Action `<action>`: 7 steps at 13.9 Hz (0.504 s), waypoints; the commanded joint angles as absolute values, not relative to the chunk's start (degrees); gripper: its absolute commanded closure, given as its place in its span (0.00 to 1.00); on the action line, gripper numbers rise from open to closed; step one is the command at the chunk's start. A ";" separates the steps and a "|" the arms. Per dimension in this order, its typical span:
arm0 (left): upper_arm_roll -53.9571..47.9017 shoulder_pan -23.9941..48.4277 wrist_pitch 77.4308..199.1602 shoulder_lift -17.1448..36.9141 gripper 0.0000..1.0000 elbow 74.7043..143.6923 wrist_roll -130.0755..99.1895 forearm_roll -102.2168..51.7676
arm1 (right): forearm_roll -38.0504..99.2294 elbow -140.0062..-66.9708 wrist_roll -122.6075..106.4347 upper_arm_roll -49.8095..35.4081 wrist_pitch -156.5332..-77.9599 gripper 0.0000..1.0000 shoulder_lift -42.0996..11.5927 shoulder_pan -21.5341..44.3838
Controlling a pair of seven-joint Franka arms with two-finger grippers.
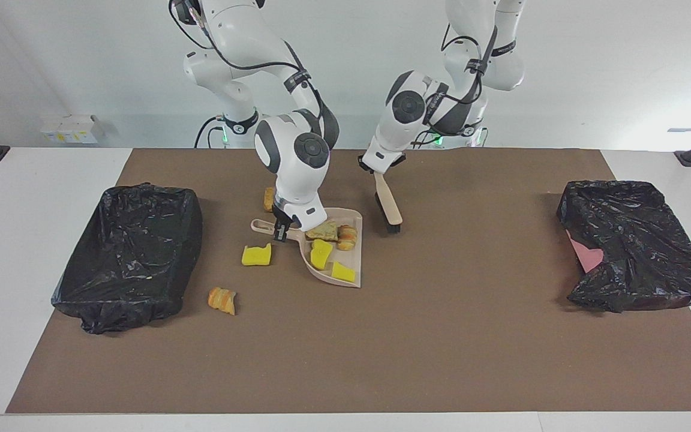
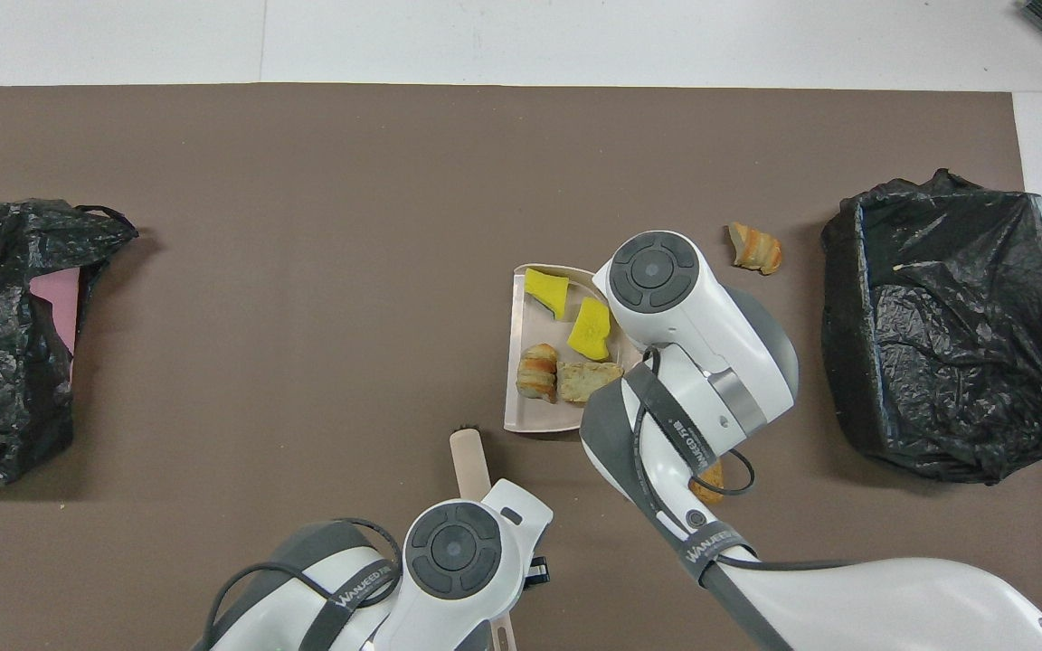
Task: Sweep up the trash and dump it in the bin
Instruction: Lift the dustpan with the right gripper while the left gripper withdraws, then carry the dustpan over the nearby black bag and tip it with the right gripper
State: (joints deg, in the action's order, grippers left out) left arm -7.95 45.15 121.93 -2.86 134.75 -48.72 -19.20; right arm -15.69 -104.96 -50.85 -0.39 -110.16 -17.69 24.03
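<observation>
My right gripper [image 1: 281, 230] is shut on the handle of the beige dustpan [image 1: 358, 255], which lies on the brown mat. The pan [image 2: 515, 402] holds two yellow sponge pieces [image 1: 321, 253], a bread-like lump [image 1: 347, 237] and a tan chunk [image 1: 323, 230]. On the mat lie a yellow sponge piece [image 1: 257, 255], an orange-brown lump [image 1: 222, 300] that also shows in the overhead view [image 2: 754, 247], and another lump [image 1: 269, 198] nearer to the robots, half hidden by the right arm. My left gripper [image 1: 377, 170] is shut on the beige brush [image 1: 387, 204], bristles down, beside the pan toward the left arm's end.
A bin lined with a black bag [image 1: 129, 252] stands at the right arm's end of the mat. A second black-bagged bin [image 1: 633, 240], with something pink showing, stands at the left arm's end. The white table [image 1: 33, 180] borders the mat.
</observation>
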 commanded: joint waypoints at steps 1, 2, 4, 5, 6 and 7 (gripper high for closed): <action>-7.03 46.67 125.94 -2.47 1.00 137.81 -48.87 -18.72 | -16.17 -103.81 -49.04 -0.97 -110.57 1.00 -16.88 20.41; -6.94 46.23 125.08 -2.29 0.83 137.20 -48.17 -18.72 | -16.17 -103.71 -49.30 -1.05 -110.65 1.00 -16.09 18.74; -6.68 45.09 124.89 -2.28 0.00 136.59 -46.15 -18.81 | -16.17 -103.71 -49.66 -1.05 -110.31 1.00 -13.29 15.49; -6.59 43.87 124.63 -2.89 0.00 135.89 -46.06 -18.72 | -16.08 -103.71 -50.70 -1.05 -109.95 1.00 -11.71 13.47; -6.50 41.77 123.93 -3.16 0.00 134.75 -46.05 -18.63 | -15.91 -103.71 -52.71 -1.14 -109.78 1.00 -10.47 11.36; -6.42 40.36 122.45 -2.99 0.00 132.91 -46.05 -18.46 | -14.26 -103.28 -54.91 -0.97 -109.78 1.00 -9.50 9.34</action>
State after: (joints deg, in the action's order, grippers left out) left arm -6.57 43.40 124.26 -2.44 135.27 -47.09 -19.15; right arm -15.61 -102.71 -51.70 -0.20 -110.16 -12.89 13.02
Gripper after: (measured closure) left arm 0.326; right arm 0.687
